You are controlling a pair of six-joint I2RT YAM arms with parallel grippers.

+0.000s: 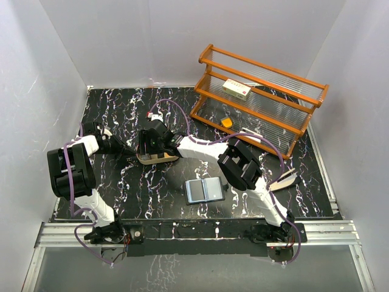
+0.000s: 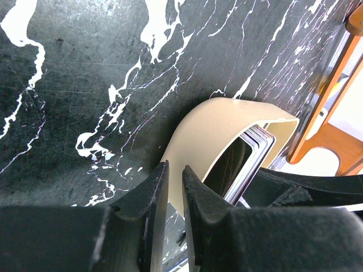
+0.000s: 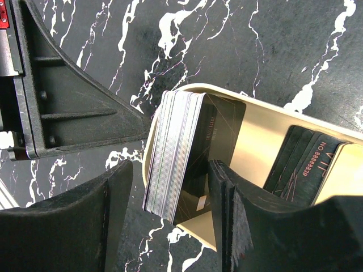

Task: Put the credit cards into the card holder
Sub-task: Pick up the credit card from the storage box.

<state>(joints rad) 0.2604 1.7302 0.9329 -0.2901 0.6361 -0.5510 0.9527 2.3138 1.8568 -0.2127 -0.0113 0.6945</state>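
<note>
Two pincers meet at the tray (image 1: pixel 157 159), which sits about mid-bench (image 1: pixel 121 109), a little toward the left edge. The cards (image 3: pixel 176 141) do not lie flat. They stand on edge as a packed stack at one end of the tray, and a few dark cards (image 3: pixel 300 164) lean at the other end. That probably suits the job, since a thin card flat on the bench gives fingers nothing to catch, while an upright stack offers two faces.

The left pincer (image 2: pixel 174 169) is almost closed, and as far as its wrist view shows it pinches the tray's tan wall. The likely reason is bracing, because a light tray would slide or tip when something is drawn out of it.

The right pincer (image 3: pixel 170 170) stands open astride the stack and has not clamped it. One finger is close against the dark outer face. The other stands just apart from the grey card edges. Its span takes in the whole stack, so it may well lift many cards rather than one.

The holder (image 1: pixel 205 190) lies open with its pale inside up, by the middle of the near edge and well apart from the tray. Spread like this, its slots face upward for a card to be slid in. I cannot tell whether any slot is already filled. The task looks to be at its pick-up step.

The rack (image 1: pixel 261 103) in the far right corner plays no part here.
</note>
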